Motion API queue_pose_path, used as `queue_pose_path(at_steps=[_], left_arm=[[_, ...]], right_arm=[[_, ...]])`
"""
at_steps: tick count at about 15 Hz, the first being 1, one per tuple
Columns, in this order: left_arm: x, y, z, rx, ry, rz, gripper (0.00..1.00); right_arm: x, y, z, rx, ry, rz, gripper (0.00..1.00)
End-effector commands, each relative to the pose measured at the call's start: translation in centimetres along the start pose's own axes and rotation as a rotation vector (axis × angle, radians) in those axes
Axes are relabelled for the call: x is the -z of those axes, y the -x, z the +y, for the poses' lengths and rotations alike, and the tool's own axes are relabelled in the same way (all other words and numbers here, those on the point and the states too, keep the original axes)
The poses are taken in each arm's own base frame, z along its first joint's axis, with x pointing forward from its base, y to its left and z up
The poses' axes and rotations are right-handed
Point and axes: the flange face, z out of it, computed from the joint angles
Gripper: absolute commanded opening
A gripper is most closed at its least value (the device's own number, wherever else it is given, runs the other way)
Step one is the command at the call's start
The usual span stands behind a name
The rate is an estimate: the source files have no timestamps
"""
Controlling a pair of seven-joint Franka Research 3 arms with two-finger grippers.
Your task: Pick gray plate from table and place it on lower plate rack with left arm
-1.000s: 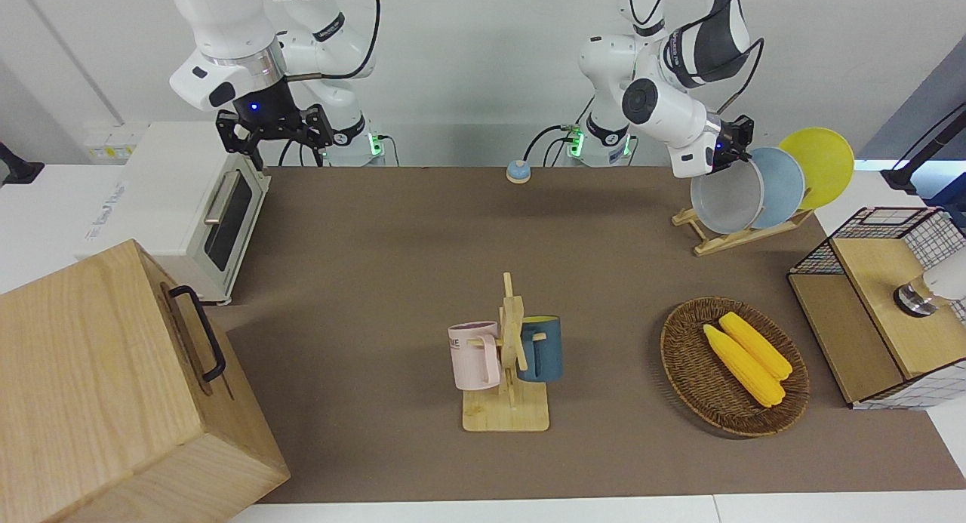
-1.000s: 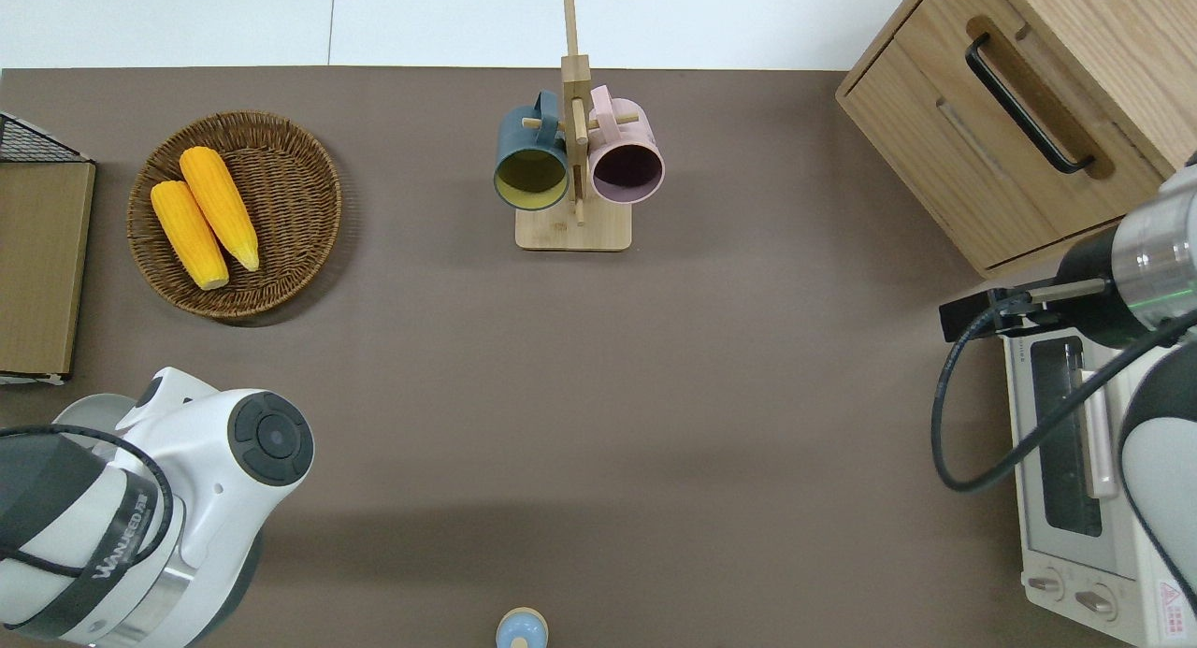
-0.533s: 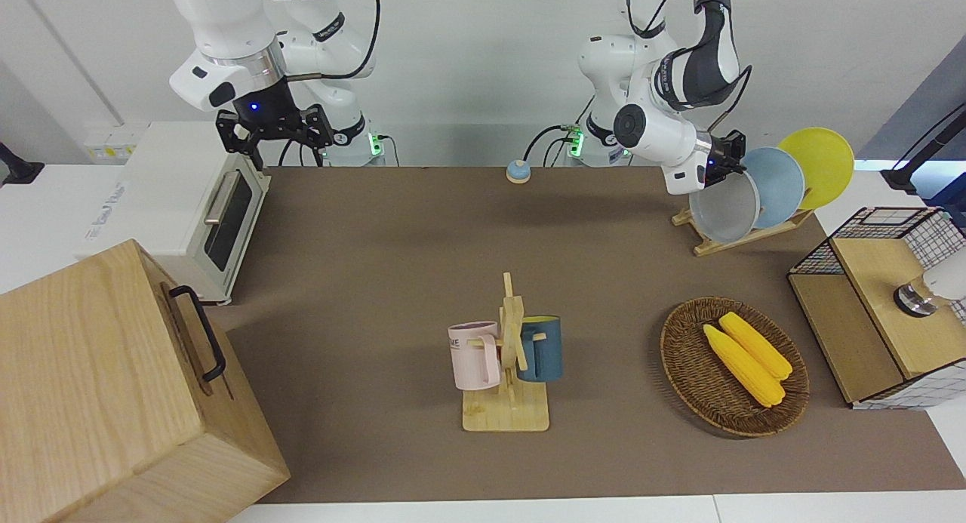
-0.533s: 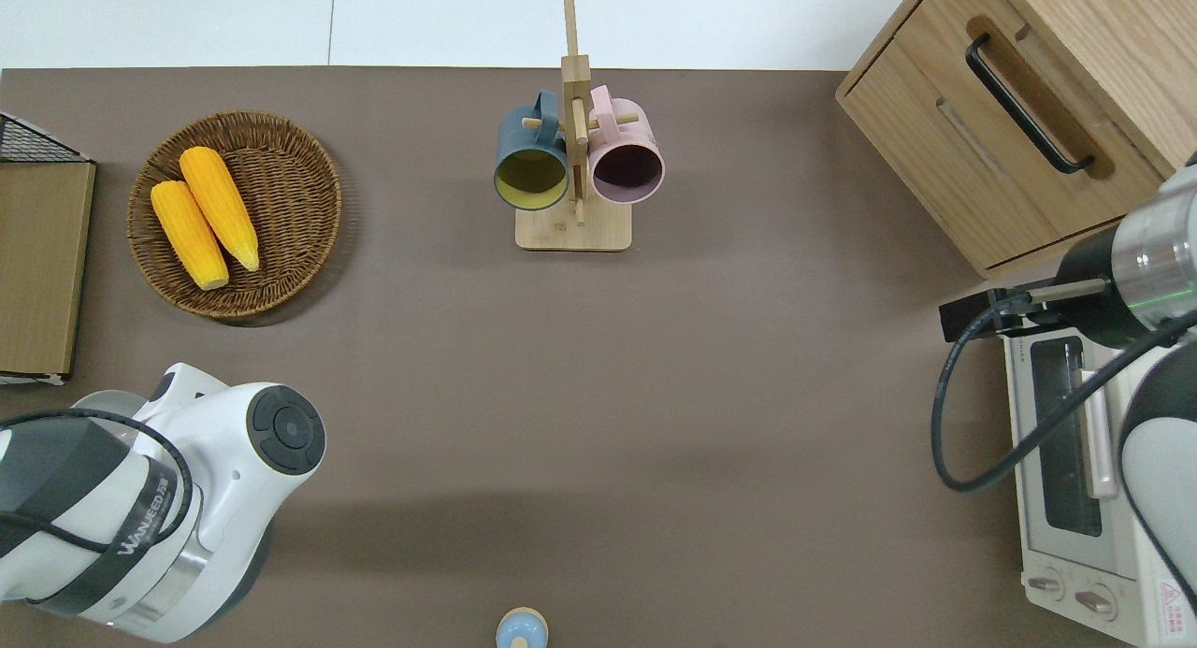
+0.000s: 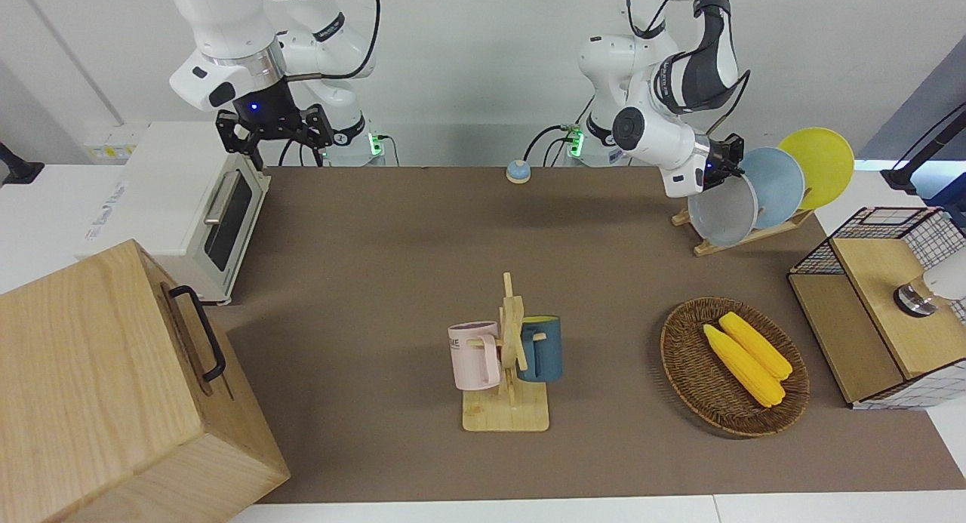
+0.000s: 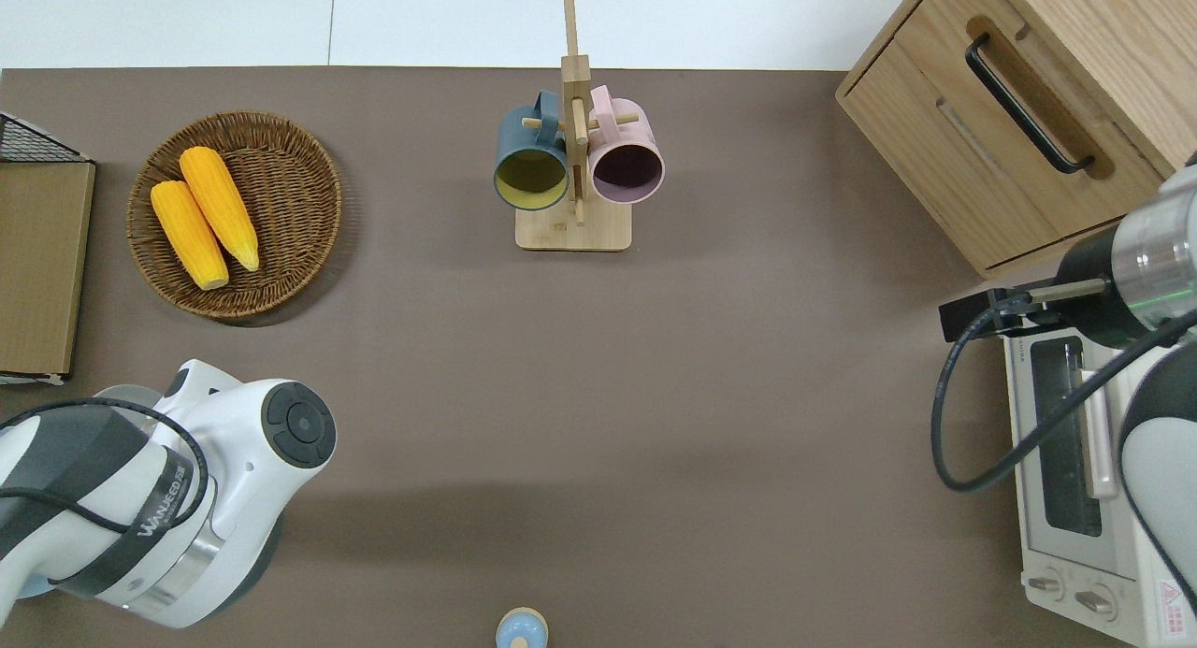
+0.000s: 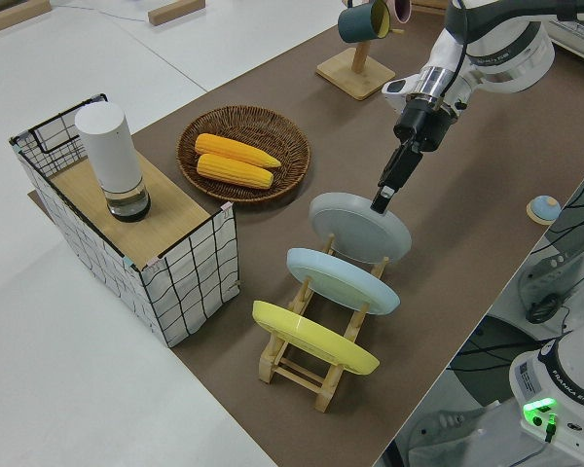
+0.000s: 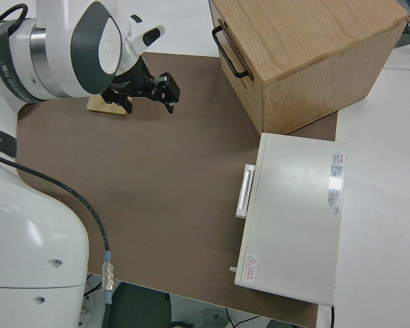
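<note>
The gray plate leans on edge in the lower plate rack, in the end slot toward the right arm's end, beside the light blue plate. My left gripper is shut on the plate's upper rim, its fingers pointing down at a slant. In the overhead view the left arm covers the rack and the plates. The right gripper is parked with its fingers open.
A yellow plate fills the rack's other end slot. A wicker basket with two corn cobs, a wire crate, a mug stand, a small bell, a toaster oven and a wooden cabinet stand around the brown table.
The left arm has lowered the gray plate deeper into the rack slot, and its wrist has swung toward the table's middle. The right arm has not moved.
</note>
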Motion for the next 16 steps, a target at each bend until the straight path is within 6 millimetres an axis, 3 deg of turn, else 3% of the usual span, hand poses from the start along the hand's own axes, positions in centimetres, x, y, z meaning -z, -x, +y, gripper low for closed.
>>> queue_pose_path(at_steps=[1, 2, 3, 4, 14, 16], left_arm=[[0.0, 0.3, 0.3, 0.007, -0.007, 0.028, 0.16], [0.1, 0.3, 0.4, 0.005, -0.004, 0.031, 0.33], [0.1, 0.3, 0.4, 0.004, -0.002, 0.032, 0.86], [0.0, 0.2, 0.4, 0.005, -0.001, 0.032, 1.00], [-0.1, -0.1, 1.1, -0.017, -0.013, 0.020, 1.00], [0.7, -0.9, 0.9, -0.005, 0.007, 0.017, 1.00]], right_arm=[[0.4, 0.3, 0.1, -0.015, 0.002, -0.003, 0.983], [0.4, 0.2, 0.2, -0.016, 0.002, -0.003, 0.983], [0.4, 0.3, 0.1, -0.015, 0.002, -0.003, 0.983], [0.4, 0.3, 0.1, -0.015, 0.002, -0.003, 0.983], [0.4, 0.2, 0.1, -0.014, 0.002, -0.004, 0.983], [0.4, 0.3, 0.1, -0.015, 0.002, -0.003, 0.983]])
